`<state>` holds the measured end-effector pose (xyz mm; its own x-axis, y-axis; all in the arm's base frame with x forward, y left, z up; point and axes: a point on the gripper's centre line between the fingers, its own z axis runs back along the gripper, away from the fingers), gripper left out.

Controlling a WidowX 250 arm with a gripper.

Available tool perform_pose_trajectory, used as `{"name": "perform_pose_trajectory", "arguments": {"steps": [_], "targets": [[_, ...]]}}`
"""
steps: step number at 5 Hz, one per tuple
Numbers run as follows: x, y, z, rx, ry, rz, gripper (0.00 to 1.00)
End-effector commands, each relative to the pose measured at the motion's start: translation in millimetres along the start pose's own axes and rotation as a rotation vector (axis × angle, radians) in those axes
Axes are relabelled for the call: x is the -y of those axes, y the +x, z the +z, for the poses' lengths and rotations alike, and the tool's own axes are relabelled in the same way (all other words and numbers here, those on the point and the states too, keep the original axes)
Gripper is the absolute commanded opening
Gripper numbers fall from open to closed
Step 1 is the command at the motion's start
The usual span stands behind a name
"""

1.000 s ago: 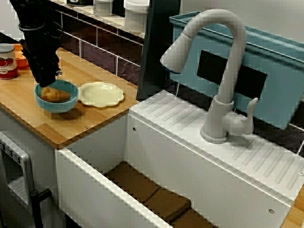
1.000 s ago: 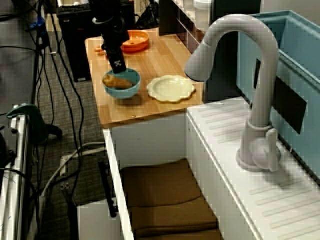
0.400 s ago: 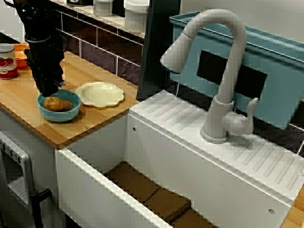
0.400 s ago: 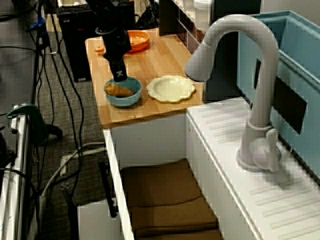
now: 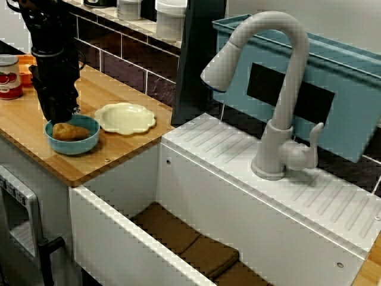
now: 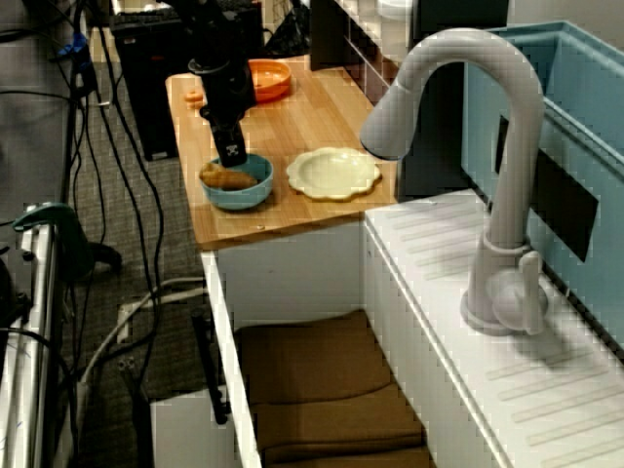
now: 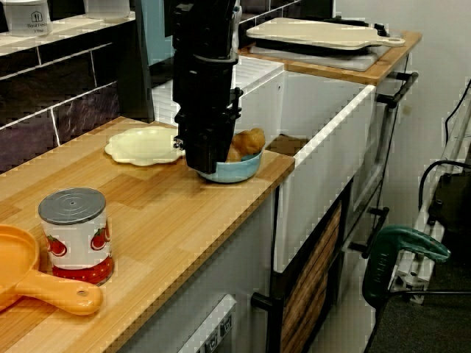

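Note:
A blue bowl (image 5: 80, 143) (image 6: 241, 196) (image 7: 241, 171) stands on the wooden counter with a brown piece of food (image 5: 69, 131) (image 6: 229, 178) (image 7: 247, 140) in it. My black gripper (image 5: 58, 118) (image 6: 229, 156) (image 7: 206, 163) comes straight down onto the bowl's rim on the side away from the sink and is opening to let go of it. In the view along the counter the arm hides that part of the bowl. A pale yellow scalloped plate (image 5: 126, 117) (image 6: 333, 172) (image 7: 143, 145) lies right beside the bowl, toward the wall.
A tomato can (image 5: 9, 76) (image 7: 73, 234) and an orange pan (image 6: 265, 78) (image 7: 29, 283) sit farther along the counter. The white sink (image 5: 119, 208) with brown mats borders the counter edge; a tall grey faucet (image 5: 280, 89) rises behind it. A cutting board (image 7: 316, 33) lies beyond the sink.
The bowl was held slightly above the counter a second ago; it has come down onto the wood and shifted a little away from the sink, the gripper staying on its rim.

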<state>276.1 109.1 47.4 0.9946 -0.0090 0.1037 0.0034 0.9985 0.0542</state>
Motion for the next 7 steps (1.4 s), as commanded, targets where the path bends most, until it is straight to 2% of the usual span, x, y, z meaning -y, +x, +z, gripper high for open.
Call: {"name": "perform_pose_trajectory", "arguments": {"steps": [1,2,4,5,7], "targets": [[-23,16.3,23.7,0.030,-0.025,0.044,1.00],[-32,20.1,34.9,0.032,-0.056,0.059,1.00],[-70,20.0,47.4,0.049,-0.023,0.090,1.00],[-83,15.5,55.7,0.059,-0.034,0.111,1.00],[-96,5.5,61.8,0.078,-0.024,0.156,1.00]]}}
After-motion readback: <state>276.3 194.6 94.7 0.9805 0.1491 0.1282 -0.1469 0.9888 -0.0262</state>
